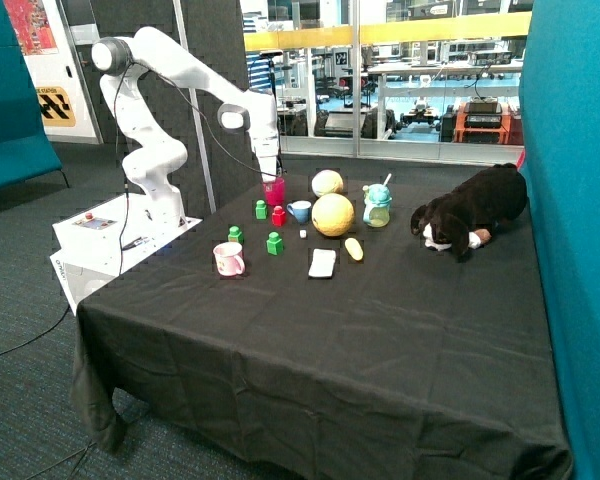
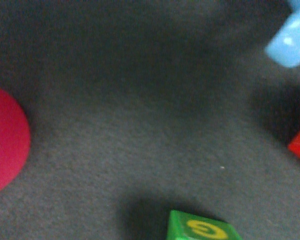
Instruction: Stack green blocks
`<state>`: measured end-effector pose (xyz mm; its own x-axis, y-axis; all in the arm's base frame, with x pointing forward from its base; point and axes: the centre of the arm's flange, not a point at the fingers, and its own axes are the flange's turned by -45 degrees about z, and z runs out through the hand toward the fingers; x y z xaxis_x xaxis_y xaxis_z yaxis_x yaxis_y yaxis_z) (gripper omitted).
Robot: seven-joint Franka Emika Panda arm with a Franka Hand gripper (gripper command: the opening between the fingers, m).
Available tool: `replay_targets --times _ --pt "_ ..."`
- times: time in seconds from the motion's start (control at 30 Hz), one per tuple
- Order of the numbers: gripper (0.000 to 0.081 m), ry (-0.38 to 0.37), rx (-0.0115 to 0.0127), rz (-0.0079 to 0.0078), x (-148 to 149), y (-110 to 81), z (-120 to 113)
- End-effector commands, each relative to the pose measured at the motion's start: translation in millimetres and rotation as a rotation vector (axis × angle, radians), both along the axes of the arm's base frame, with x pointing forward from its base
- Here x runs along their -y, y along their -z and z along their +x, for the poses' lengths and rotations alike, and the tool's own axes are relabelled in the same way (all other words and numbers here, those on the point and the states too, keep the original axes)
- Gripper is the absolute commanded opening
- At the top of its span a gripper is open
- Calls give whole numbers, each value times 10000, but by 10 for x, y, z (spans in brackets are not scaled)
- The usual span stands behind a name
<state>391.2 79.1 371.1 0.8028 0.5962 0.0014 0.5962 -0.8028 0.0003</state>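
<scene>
A black cloth covers the table. On it stand a pink cup, a blue cup and a magenta cup. A red block sits just beside the blue cup. Two yellow balls sit near a teal bottle. A white card lies beside a small yellow piece. A plush dog lies well apart.
</scene>
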Motion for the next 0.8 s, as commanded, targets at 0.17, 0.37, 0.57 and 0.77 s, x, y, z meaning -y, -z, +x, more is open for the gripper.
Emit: replay_targets --times 0.17,0.37,0.57,0.77 --pt "565 51 -13 -6 3 189 -45" --pt "580 342 -13 -6 143 270 -50" --pt "577 429 -13 -6 188 310 -38" --pt "564 396 -13 -6 130 373 -37"
